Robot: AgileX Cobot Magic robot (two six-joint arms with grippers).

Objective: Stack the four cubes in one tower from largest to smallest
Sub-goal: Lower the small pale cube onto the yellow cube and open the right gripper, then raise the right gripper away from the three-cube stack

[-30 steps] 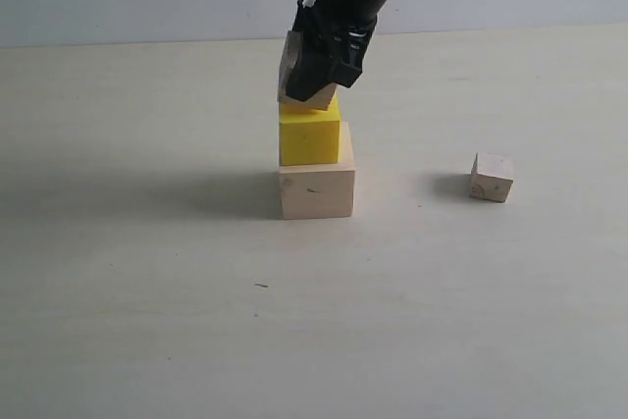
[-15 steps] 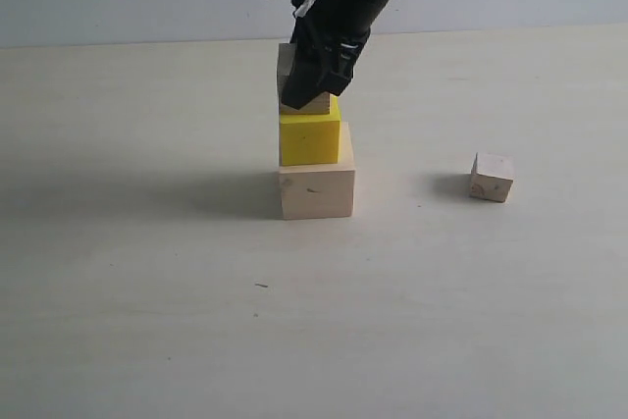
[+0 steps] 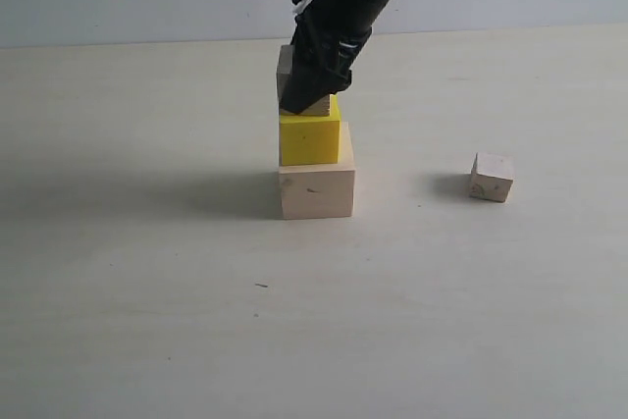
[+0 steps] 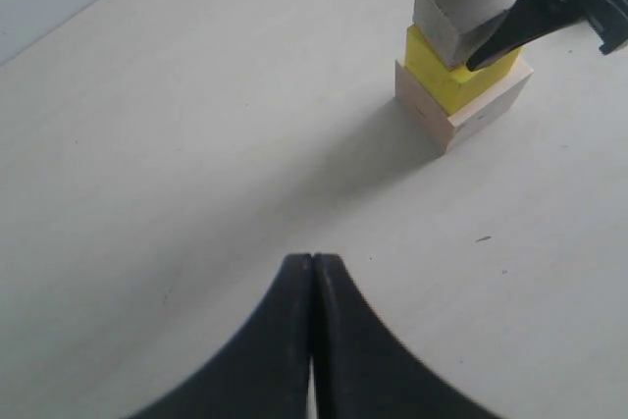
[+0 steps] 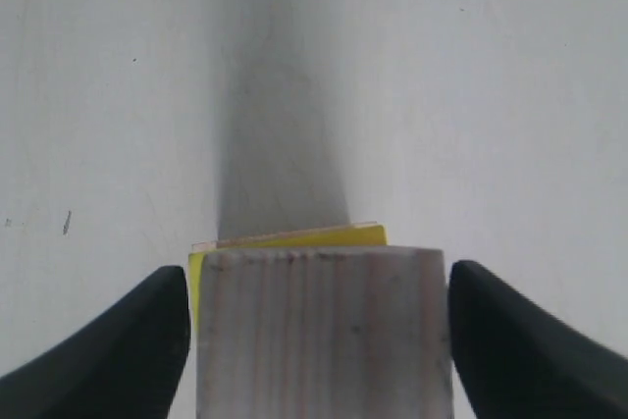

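The large pale wood cube (image 3: 316,193) stands on the table with the yellow cube (image 3: 309,139) on top of it. The smaller wood cube (image 3: 316,104) rests on the yellow one. My right gripper (image 3: 312,80) straddles that cube from above, open, and the right wrist view shows a thin gap between each finger (image 5: 128,340) and the cube (image 5: 324,331). The smallest wood cube (image 3: 492,177) lies alone on the table to the right. My left gripper (image 4: 312,262) is shut and empty, hovering well short of the stack (image 4: 461,85).
The pale table (image 3: 147,291) runs back to a light wall. A small dark speck (image 3: 261,286) lies in front of the stack. The right arm leans in over the stack from the upper right.
The right gripper's fingers have spread off the smaller wood cube, which went from tilted to sitting flat on the yellow cube. The left gripper has not moved.
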